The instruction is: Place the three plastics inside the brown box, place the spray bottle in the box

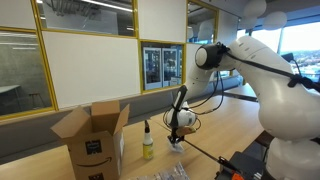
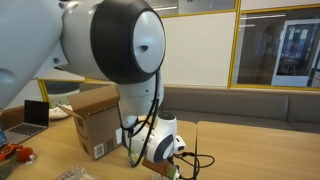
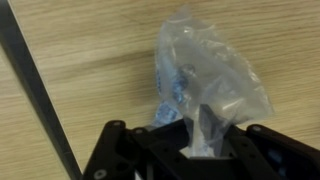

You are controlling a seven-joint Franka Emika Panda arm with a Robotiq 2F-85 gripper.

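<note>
So the gripper [image 3: 200, 138] is down at the wooden table [image 3: 90, 60]. In the wrist view its fingers are pinched together on the near end of a clear, crinkly plastic bag [image 3: 210, 80]. The rest of the bag spreads out on the wood just ahead of the fingers.

In an exterior view the spray bottle [image 1: 148, 142] stands upright near the gripper, not touching it. The brown box [image 1: 95, 135] sits beyond the bottle with its flaps open, well apart from the gripper.

There's more clear plastic [image 2: 75, 173] on the table over on the box's side, away from the gripper. Can't tell how many pieces that is, it's too blurry.
</note>
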